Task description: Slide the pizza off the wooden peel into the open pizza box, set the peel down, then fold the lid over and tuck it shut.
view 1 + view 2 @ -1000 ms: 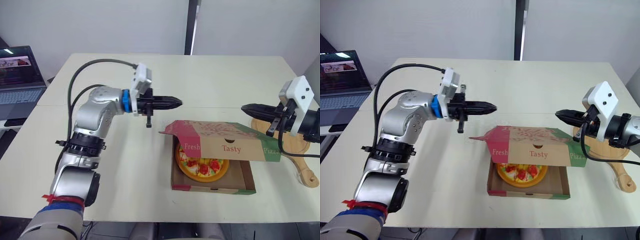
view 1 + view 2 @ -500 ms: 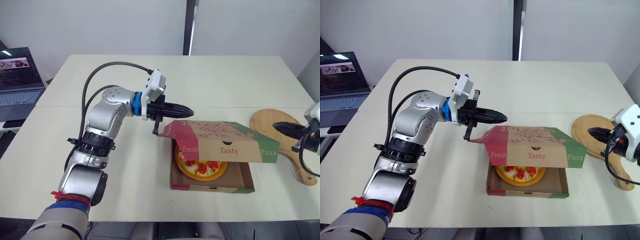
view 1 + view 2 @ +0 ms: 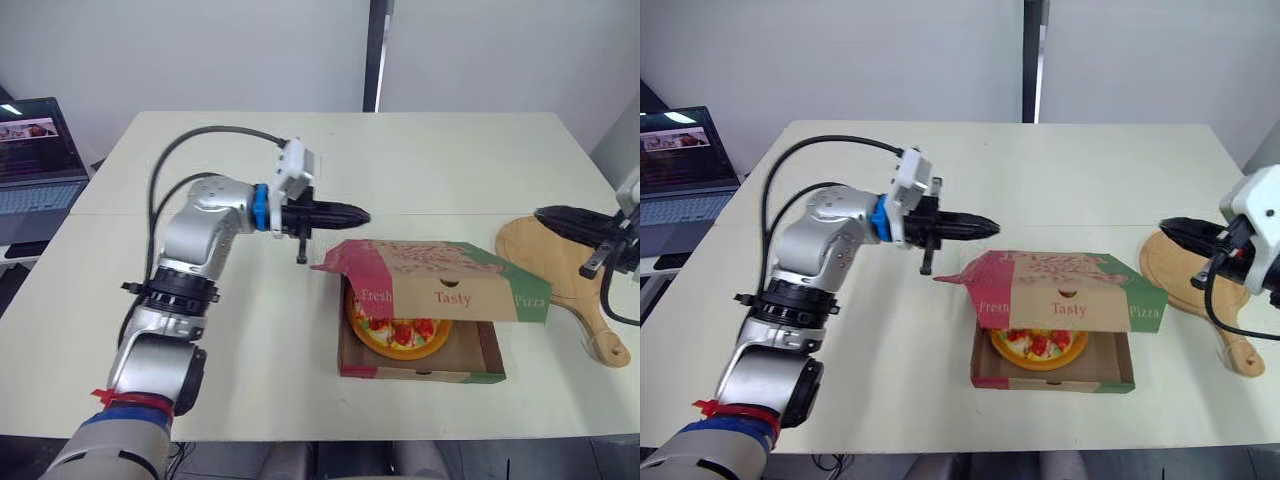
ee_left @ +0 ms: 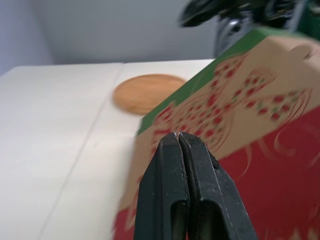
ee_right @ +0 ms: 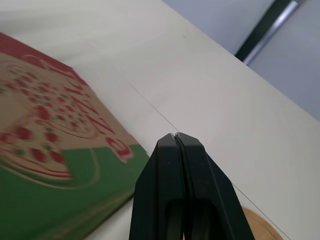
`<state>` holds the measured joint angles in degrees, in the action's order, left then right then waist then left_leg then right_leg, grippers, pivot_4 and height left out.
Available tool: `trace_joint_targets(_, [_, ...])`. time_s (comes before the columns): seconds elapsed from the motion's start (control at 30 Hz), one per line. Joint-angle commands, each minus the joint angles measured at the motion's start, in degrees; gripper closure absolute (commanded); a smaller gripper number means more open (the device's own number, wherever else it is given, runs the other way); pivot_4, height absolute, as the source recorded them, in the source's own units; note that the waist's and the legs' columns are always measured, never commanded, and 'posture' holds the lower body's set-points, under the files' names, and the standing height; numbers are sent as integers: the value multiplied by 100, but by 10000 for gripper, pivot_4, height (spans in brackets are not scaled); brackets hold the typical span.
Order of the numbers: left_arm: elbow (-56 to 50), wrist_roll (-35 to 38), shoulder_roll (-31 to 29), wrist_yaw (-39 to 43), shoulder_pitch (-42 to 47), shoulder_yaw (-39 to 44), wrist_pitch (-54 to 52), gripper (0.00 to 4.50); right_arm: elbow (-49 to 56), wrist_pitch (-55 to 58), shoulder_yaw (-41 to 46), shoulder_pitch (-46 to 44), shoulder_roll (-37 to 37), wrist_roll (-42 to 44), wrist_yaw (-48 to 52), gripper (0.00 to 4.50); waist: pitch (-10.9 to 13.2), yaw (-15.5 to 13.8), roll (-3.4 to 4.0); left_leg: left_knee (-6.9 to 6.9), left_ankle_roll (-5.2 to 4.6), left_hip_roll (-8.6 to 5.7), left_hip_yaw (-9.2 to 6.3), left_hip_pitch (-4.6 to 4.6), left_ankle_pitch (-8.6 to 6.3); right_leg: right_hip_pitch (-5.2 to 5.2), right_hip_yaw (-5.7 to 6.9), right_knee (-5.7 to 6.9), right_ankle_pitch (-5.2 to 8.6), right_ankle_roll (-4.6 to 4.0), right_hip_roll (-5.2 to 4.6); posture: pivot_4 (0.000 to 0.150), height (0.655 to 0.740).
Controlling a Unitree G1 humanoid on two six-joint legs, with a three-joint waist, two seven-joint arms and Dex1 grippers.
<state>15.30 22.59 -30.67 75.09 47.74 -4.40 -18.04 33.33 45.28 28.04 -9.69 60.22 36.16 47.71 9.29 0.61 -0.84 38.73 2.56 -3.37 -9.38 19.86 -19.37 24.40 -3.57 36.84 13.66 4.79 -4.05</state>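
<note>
Pizza (image 3: 395, 333) lies inside the cardboard pizza box (image 3: 420, 368), which sits on the near middle part of the white table (image 3: 450, 160). Its printed lid (image 3: 440, 275) is folded forward over the tray but not tucked: the front panel with the lettering hangs above the tray's near wall, and the pizza shows through the gap beneath it. A red side flap (image 3: 335, 262) at the lid's left end sticks out to the left. The wooden peel (image 3: 560, 268) lies flat on the table just right of the box, its handle pointing toward the near right. The left gripper (image 3: 362, 213) reaches in from the left and hangs near the lid's far left corner, with a gap visible between its tip and the cardboard; in the left wrist view its two black fingers (image 4: 165, 165) are pressed together on nothing, with the lid close ahead. The right gripper (image 3: 541, 212) comes in from the right and hovers over the far edge of the peel, apart from the lid's right end; its fingers are likewise closed and empty. An open laptop (image 3: 35, 150) stands off the table's far left.
</note>
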Motion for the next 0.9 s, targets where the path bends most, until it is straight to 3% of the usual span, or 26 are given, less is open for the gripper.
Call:
trace_joint_targets(0.03, [-248,-90,-285,-329,-329,377,221,44761,222,80,-86,-213,-16,217,-158,45000,0,-19,-1,1,0,-3,1,1,0,0,-1,0,0,0,-3,1500,7341])
trace_joint_targets(0.23, [-664,-131,-655,-494,-1040,725,748,44761,112,-60,-360,-315,-39,162,-168,45000,4,-102,-7,8,0,-6,-5,6,0,-1,3,-1,0,0,-7,1500,7341])
trace_joint_targets(0.37, [-1169,-361,-635,-454,-1682,484,1313,36637,29,-142,-499,-393,-41,141,-155,45000,3,-96,-6,6,0,-5,1,4,0,-1,0,-1,0,0,-8,1500,7341])
trace_joint_targets(0.5, [-1678,-558,-482,-640,-2094,208,1540,24169,3,-160,-579,-466,-40,160,-134,45000,4,-104,-7,7,0,-4,0,5,0,-1,1,0,-1,-1,-8,1500,7341])
trace_joint_targets(0.87, [-2115,-1025,-98,-1533,-2483,-161,1659,24169,8,-143,-697,-548,-65,206,-152,45000,3,-73,-6,6,-3,-4,3,4,-2,-1,0,1,-1,-1,-7,1500,7341])
trace_joint_targets(0.9, [-2152,-1055,-61,-1619,-2501,-184,1648,25914,9,-139,-706,-557,-67,214,-154,45000,3,-74,-6,6,-3,-4,3,3,-2,-1,0,1,-1,-1,-7,1500,7341])
